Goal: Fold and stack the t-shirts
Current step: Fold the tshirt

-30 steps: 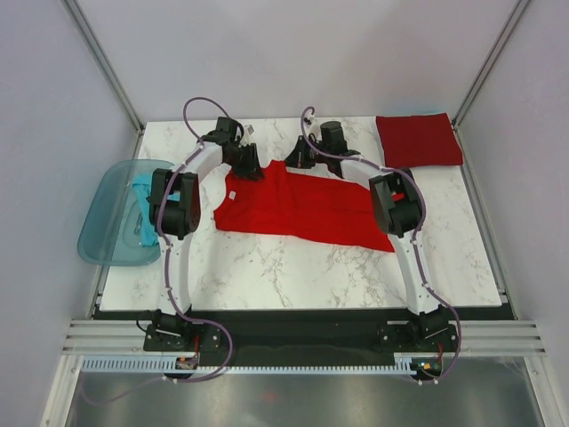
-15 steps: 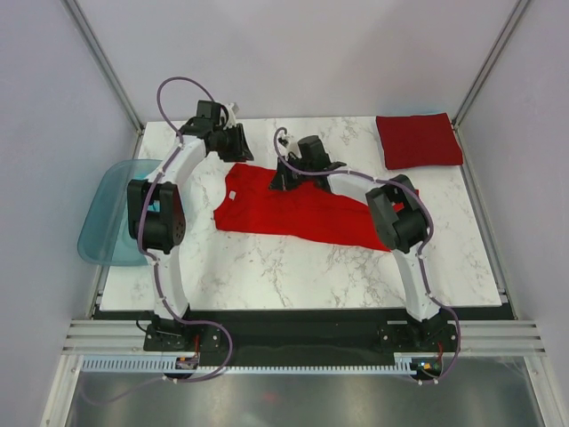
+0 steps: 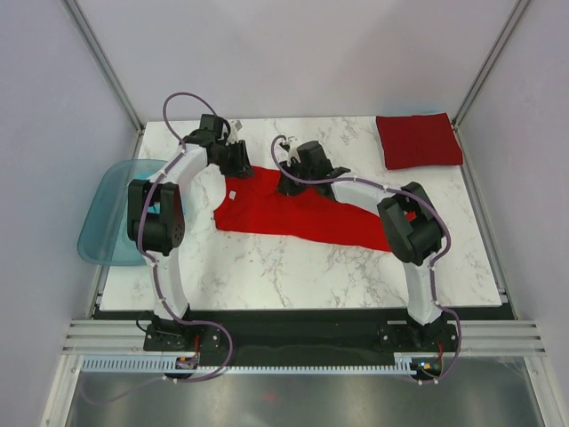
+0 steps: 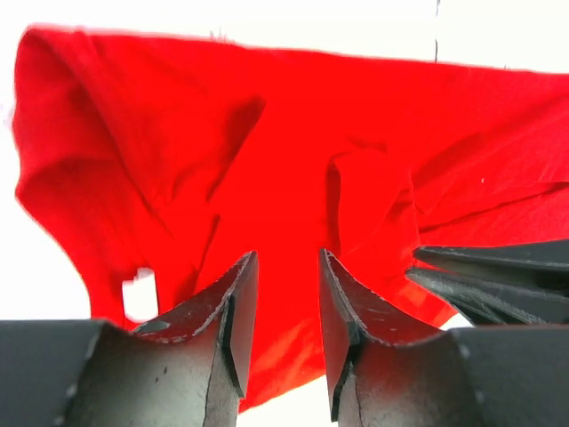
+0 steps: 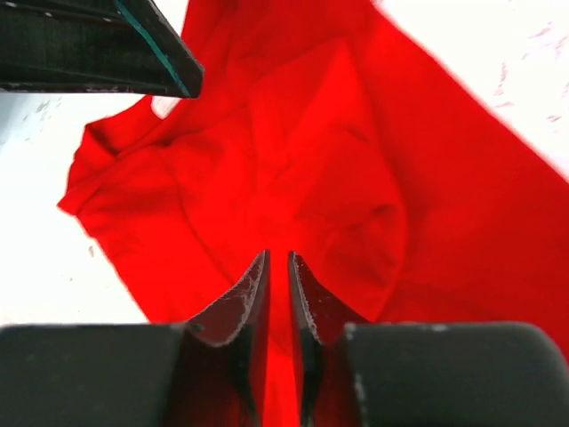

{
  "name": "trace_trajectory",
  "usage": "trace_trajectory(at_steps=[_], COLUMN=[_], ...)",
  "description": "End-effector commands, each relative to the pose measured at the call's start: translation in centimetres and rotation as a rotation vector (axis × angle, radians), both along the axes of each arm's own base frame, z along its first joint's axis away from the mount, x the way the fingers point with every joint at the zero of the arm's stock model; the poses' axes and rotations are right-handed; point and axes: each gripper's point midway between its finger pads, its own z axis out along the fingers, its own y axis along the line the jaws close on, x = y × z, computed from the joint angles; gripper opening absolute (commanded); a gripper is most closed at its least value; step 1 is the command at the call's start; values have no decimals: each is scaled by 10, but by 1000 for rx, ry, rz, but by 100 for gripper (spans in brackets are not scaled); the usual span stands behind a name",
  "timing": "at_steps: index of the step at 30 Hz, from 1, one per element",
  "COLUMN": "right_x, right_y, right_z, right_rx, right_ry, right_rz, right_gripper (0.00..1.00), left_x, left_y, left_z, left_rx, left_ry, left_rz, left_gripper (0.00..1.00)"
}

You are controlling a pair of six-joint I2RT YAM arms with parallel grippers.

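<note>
A bright red t-shirt [image 3: 307, 212] lies spread and rumpled across the middle of the marble table [image 3: 267, 276]; it fills the left wrist view [image 4: 267, 160] and the right wrist view [image 5: 293, 160]. A darker crimson t-shirt [image 3: 418, 140] lies folded square at the far right corner. My left gripper [image 3: 244, 164] [image 4: 286, 258] hovers open over the red shirt's far left corner, with nothing between its fingers. My right gripper [image 3: 287, 184] [image 5: 277, 258] sits over the shirt's far edge with its jaws slightly parted; the cloth shows through the narrow gap.
A translucent blue plastic tub [image 3: 105, 227] hangs off the table's left edge, partly hidden by the left arm. A white label [image 3: 230, 195] shows on the red shirt's left side. The right gripper's fingers [image 4: 498, 271] sit close to the right of the left gripper.
The left gripper rose a little and is still over the shirt's far left corner. The right gripper moved toward the near side of the table and parted its jaws. The raised cloth now lies flatter.
</note>
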Motion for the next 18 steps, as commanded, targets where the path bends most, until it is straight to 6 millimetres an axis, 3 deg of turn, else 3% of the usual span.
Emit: trace_trajectory(at_steps=[1, 2, 3, 4, 6, 9, 18], right_x=[23, 26, 30, 39, 43, 56, 67], right_y=[-2, -1, -1, 4, 1, -1, 22], right_z=[32, 28, 12, 23, 9, 13, -3], right_rx=[-28, -45, -74, -67, -104, -134, -149], right_ry=[-104, -96, -66, -78, -41, -88, -135], right_rz=[-27, -30, -37, -43, -68, -109, 45], right_gripper=[27, 28, 28, 29, 33, 37, 45], left_x=[18, 19, 19, 20, 20, 20, 18], left_y=[-9, -9, -7, -5, -5, -6, -12], left_z=[3, 1, -4, -10, -16, -29, -44], left_rx=[-27, -24, -14, -1, 1, 1, -22], left_ry=[-49, -46, -39, -31, -24, 0, 27], left_rz=[-56, -54, -50, -44, -51, -60, -97], left_gripper=[41, 42, 42, 43, 43, 43, 43])
